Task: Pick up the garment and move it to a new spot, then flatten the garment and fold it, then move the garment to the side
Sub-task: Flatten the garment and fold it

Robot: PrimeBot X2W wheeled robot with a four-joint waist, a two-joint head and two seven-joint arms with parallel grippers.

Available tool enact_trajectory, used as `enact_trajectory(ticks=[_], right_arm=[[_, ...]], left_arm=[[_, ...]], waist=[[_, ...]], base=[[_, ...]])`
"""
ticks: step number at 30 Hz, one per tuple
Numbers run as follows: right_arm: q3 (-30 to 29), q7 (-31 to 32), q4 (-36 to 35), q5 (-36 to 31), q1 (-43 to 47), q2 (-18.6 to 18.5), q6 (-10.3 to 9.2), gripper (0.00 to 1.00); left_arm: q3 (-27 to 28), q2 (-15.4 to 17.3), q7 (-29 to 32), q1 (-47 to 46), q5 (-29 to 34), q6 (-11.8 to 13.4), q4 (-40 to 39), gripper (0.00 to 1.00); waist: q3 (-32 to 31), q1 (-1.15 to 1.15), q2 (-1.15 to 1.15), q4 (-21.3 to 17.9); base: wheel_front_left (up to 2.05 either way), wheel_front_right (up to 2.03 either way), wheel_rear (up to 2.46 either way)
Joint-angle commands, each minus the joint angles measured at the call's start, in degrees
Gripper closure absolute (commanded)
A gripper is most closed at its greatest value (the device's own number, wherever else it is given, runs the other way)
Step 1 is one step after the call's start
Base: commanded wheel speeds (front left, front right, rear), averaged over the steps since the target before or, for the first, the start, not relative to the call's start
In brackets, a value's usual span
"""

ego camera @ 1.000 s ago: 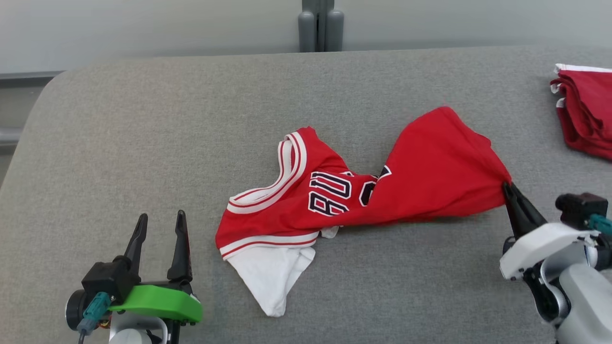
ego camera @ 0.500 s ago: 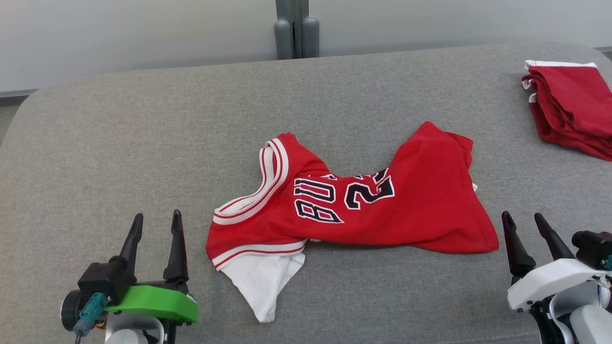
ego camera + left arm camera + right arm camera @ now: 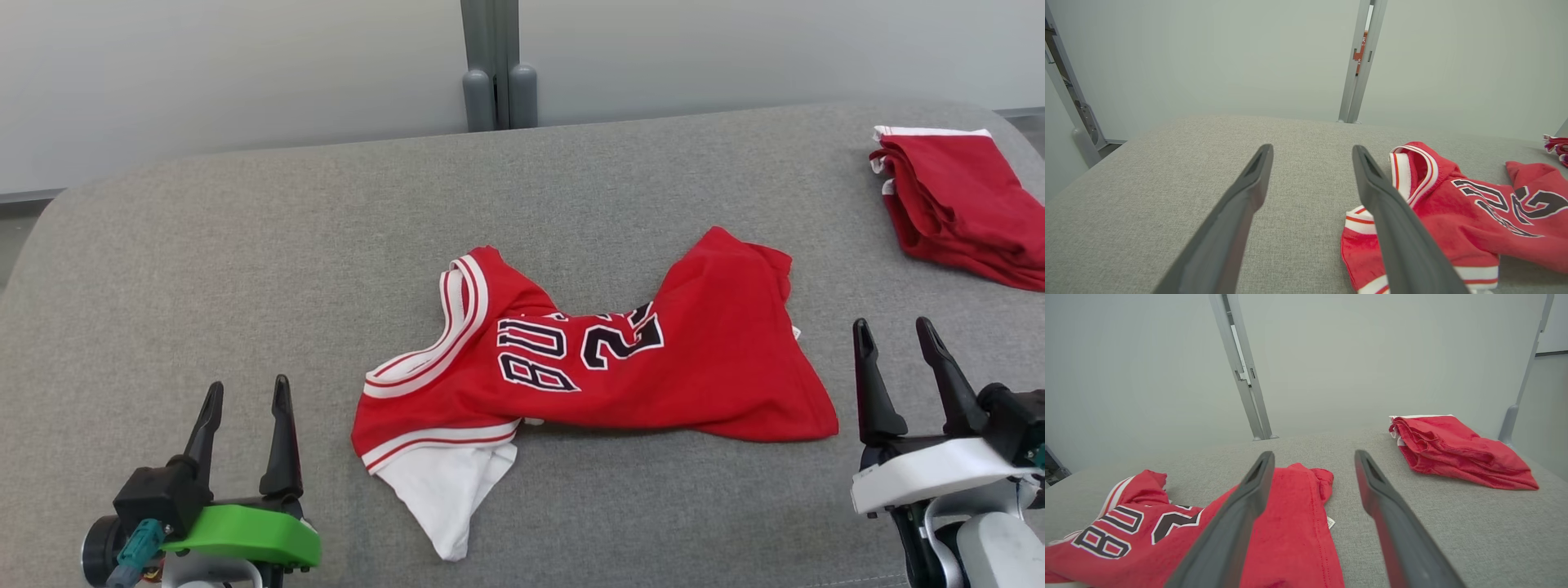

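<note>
I am holding my right end effector (image 3: 891, 324) wide open, gripping nothing, its fingers standing near the red basketball jersey (image 3: 653, 367), at the jersey's 4 o'clock and apart from its hem. My left end effector (image 3: 247, 385) is likewise gaping empty at its 8 o'clock, fingers pointing toward 12. The jersey is lying crumpled mid-desk (image 3: 245, 245); its creased dark lettering is showing "BU" and a "2". A folded red garment (image 3: 955, 196) is sitting at 2 o'clock.
</note>
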Motion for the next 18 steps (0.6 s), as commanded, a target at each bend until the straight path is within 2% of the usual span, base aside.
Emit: enact_trajectory(ticks=[1,8,18], right_arm=[[0.2,-0.4,-1.0,-1.0,1.2,0.2,-0.04,0.0],[1.2,-1.1,-4.9,-4.0,3.9,1.4,-0.04,0.0],[2.3,-1.3,-6.2,-6.0,6.5,2.7,-0.04,0.0]], left_arm=[[0.4,0.6,0.0,0.8,0.8,0.0,-0.3,0.0],[1.5,1.0,0.0,1.7,0.9,-0.1,-0.4,0.0],[1.7,1.1,0.0,2.7,1.0,0.0,-0.2,0.0]], waist=[[-0.3,0.0,0.0,-0.1],[-1.2,0.0,0.0,-0.3],[-2.1,0.0,0.0,0.1]], base=[[0.0,0.0,0.0],[0.0,0.0,0.0],[0.0,0.0,0.0]])
